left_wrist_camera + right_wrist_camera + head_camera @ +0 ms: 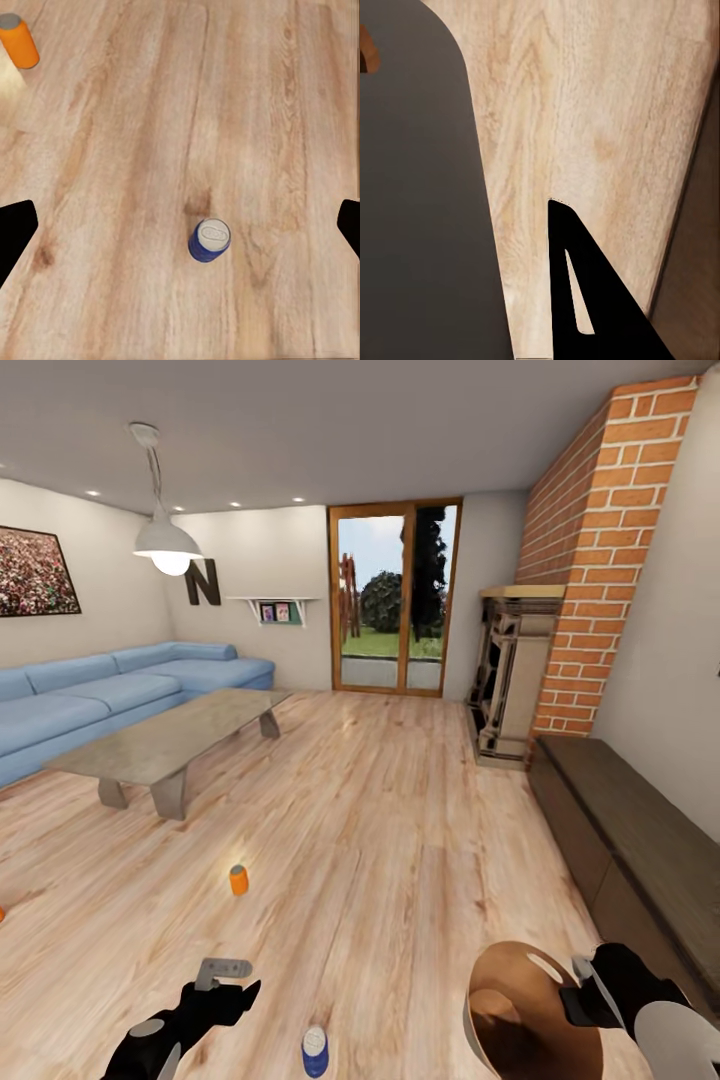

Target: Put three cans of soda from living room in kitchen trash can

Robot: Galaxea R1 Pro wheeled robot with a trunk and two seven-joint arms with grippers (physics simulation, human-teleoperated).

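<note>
One blue can [315, 1051] stands upright on the floor just right of my open left tool [205, 1000]; right tool [590, 990] grips the trash can [520, 1010].

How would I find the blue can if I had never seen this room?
Start at the long blue sofa and the low table before it, then follow the wood floor toward the robot. The blue can stands upright there, near the left claw. The orange can farther off differs in colour.
</note>
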